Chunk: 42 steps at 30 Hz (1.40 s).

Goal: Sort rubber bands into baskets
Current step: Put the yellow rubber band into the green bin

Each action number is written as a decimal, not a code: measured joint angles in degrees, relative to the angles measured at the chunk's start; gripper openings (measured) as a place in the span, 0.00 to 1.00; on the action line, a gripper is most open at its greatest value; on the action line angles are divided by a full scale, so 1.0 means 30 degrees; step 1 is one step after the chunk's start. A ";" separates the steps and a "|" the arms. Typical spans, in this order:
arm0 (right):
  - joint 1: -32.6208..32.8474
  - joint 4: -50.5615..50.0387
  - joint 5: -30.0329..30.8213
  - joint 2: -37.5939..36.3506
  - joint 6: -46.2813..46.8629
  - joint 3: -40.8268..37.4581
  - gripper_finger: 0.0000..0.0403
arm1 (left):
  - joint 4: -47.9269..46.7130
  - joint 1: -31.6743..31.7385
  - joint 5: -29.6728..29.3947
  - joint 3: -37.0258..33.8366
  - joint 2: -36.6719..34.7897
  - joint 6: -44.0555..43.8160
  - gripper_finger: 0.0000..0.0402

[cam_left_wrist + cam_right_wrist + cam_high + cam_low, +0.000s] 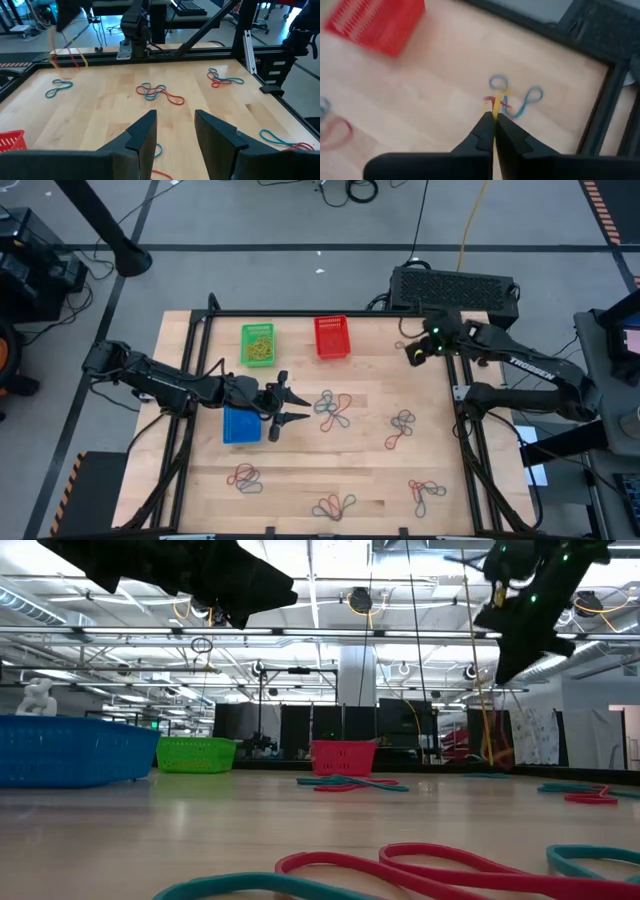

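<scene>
Dangling straight down from the right gripper (494, 120), yellow rubber bands (496, 102).

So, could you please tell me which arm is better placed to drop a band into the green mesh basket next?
The right. Its gripper is shut on yellow and red rubber bands, raised near the red basket; the green plastic mesh basket sits beyond. The left gripper is open and empty.

two baskets (258, 345) side by side at table (420, 490) back, third in front
</scene>
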 joint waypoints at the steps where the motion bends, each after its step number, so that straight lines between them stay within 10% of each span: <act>1: 0.0139 0.0216 -0.0036 0.0199 -0.0008 -0.0362 0.02 | 0.0002 -0.0002 0.0004 0.0000 0.0000 0.0004 0.35; 18: 0.1046 0.2914 -0.1482 0.1659 0.0556 -0.2664 0.44 | -0.0066 -0.0007 0.0011 0.0000 0.0000 0.0008 0.35; 42: 0.1040 1.3500 -0.0252 0.1712 0.1592 -1.0164 0.39 | -0.0073 0.0000 0.0018 0.0000 0.0000 0.0022 0.35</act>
